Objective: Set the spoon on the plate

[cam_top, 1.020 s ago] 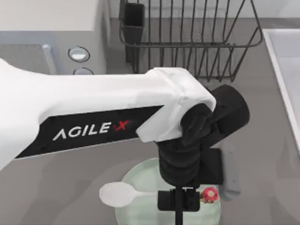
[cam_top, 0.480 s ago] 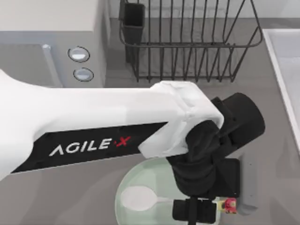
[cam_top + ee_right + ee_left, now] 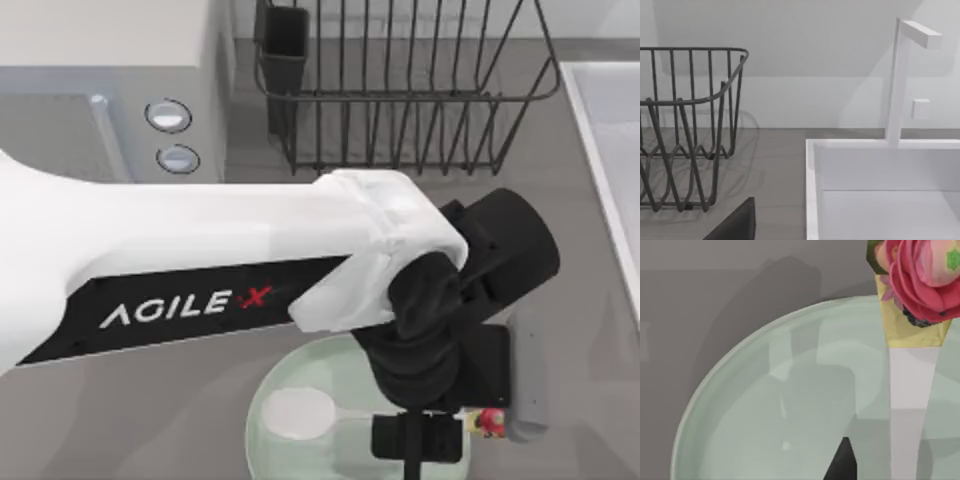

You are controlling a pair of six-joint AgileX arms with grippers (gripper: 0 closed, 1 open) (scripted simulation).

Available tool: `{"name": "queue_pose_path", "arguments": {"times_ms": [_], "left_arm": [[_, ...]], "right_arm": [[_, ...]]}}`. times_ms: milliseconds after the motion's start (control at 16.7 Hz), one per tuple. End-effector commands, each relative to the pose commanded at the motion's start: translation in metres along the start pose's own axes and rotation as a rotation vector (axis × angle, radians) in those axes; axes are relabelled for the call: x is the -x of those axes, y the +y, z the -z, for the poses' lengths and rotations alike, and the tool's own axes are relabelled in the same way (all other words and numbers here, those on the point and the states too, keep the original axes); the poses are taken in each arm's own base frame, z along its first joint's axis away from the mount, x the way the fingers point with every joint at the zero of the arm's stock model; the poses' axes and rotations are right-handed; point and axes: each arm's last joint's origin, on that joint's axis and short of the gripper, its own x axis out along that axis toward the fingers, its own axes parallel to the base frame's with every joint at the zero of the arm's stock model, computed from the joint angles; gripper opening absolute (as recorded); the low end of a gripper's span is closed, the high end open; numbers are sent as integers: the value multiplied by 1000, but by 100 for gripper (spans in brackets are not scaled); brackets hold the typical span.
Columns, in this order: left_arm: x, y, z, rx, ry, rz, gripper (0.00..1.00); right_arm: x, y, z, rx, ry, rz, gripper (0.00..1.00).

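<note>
Since half second earlier: left arm shifted slightly, spoon (image 3: 300,413) stayed over plate (image 3: 275,375). Spoon: white, bowl at plate's left part, handle running right to left gripper (image 3: 412,440) at near table edge. Finger state: cannot tell. Left wrist view: handle (image 3: 909,405) above mint plate (image 3: 765,405), flower-decorated end (image 3: 920,285) at top of view. Right wrist view: wire rack (image 3: 685,130), white sink (image 3: 880,190).

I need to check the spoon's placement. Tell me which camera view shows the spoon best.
The top view: the spoon lies over the plate, its whole oval bowl visible, with the left gripper above the handle end. The left wrist view catches just the straight handle and its flower decoration.
</note>
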Motion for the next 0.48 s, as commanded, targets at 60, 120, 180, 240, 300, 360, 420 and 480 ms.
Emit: {"name": "queue_pose_path", "arguments": {"times_ms": [60,120,180,240,300,360,420,480], "left_arm": [[-2,2,2,12,9,-2,0],[-4,4,4,25,21,-3,0],[-7,6,7,38,35,-1,0],[-11,7,9,51,53,2,0],[-16,9,12,63,71,7,0],[-21,10,15,74,91,14,0],[-26,10,19,84,111,24,0],[-32,10,22,92,130,36,0]], "right_arm": [[0,0,0,0,0,0,100],[0,0,0,0,0,0,100],[0,0,0,0,0,0,100],[0,0,0,0,0,0,100],[0,0,0,0,0,0,100],[0,0,0,0,0,0,100],[0,0,0,0,0,0,100],[0,0,0,0,0,0,100]]}}
